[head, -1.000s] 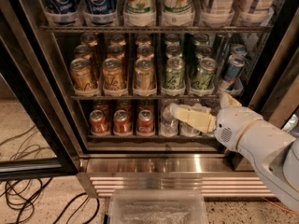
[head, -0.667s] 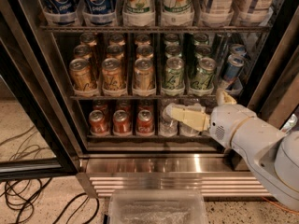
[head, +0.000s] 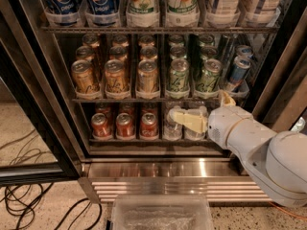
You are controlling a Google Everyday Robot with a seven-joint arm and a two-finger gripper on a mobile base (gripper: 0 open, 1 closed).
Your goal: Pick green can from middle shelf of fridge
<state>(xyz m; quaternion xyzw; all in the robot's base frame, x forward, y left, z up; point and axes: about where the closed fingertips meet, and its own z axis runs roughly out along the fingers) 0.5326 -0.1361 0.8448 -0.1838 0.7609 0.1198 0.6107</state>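
At centre, fridge (head: 53, 80), door (head: 33, 109) swung open to the left, three wire racks in view. Upper rack: large bottles (head: 143, 1), blue-labelled at left, green-and-white at centre, pale at right. Middle shelf (head: 144, 99): three lanes of gold cans (head: 115, 75) at left, two lanes of green cans right of centre, two slim blue cans (head: 237, 71), one behind the other, at far right. Green can (head: 208, 75): upright, at the near end of the right-hand green lane, seated in its pale tray, untouched; a second green can (head: 178, 75) stands at the near end of the lane to its left. Lower rack: three lanes of red cans (head: 124, 125) at left, clear water bottles (head: 171, 128) at right. Gripper (head: 198, 105): at the lower right of the opening, below the middle shelf and in front of the water bottles, on a white arm (head: 259, 147) entering from the near right. Its two pale fingers stand well apart and grasp nothing: one finger (head: 188, 121) lies level, pointing left across the water bottles; the other (head: 225, 98) points upward, its tip at the near rim of the middle shelf, just below and right of the green can, contact not discernible. Below the racks: stainless sill (head: 158, 169), slatted grille (head: 177, 188). Near foreground: clear plastic bin (head: 160, 214) on speckled floor. Near left: dark cables (head: 24, 205) on the floor.
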